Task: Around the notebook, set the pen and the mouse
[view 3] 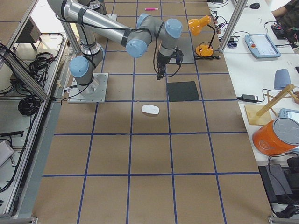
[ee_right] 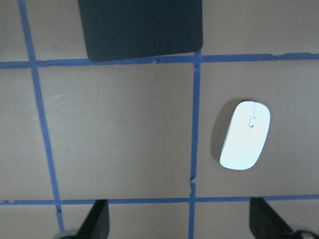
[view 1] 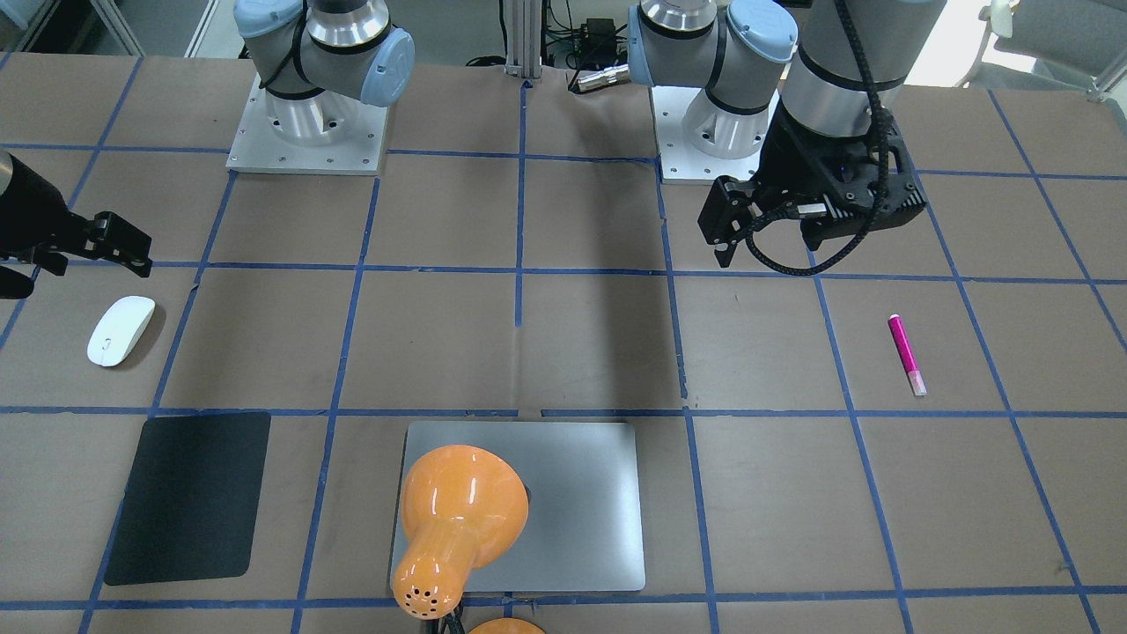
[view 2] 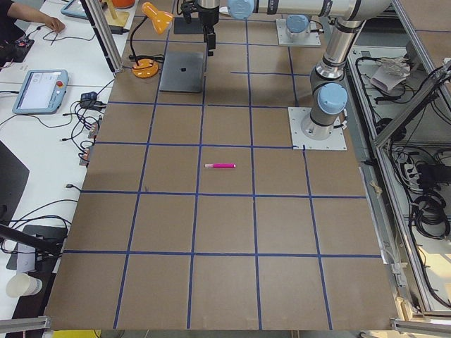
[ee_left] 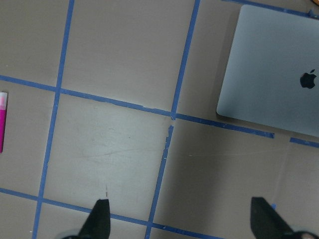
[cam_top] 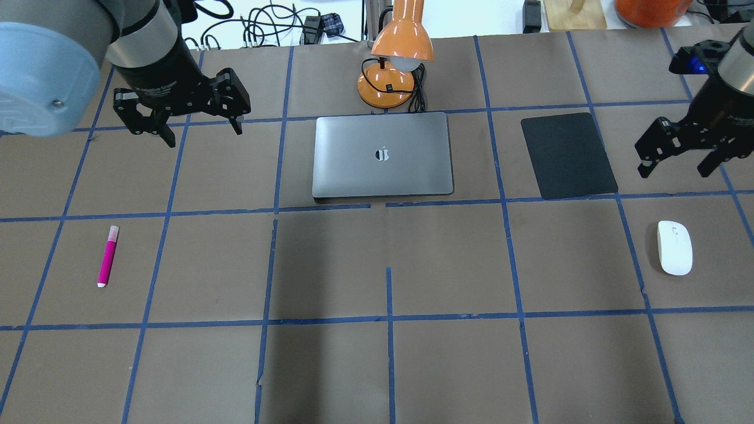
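Overhead, the left gripper hung with its jaws apart and nothing between them, over the table beyond the pen. The pen lay flat on the robot's left side, pale end pointing away from the robot, well apart from the notebook. The notebook sat closed at the far centre, and the one mark I could make out was the apple logo on its lid. The right gripper was spread wide as well, empty, just right of the black mat. The mouse lay nearer the robot than that gripper, well apart from the notebook.

From the front-facing camera, the orange lamp covered part of the notebook's lid and hid most of the logo. The pen was on that view's right and the mouse on its left.

From the left end, the pen lay alone inside one square of blue tape; any lettering on it was too small for me to tell.

From the right end, the mouse sat near the mat, not touching it.

On the left wrist camera, both fingertips stood wide apart at the bottom edge, the pen at the left edge, the notebook's corner and logo at upper right.

On the right wrist camera, the fingertips were likewise apart, with the mouse at right and the mat above.
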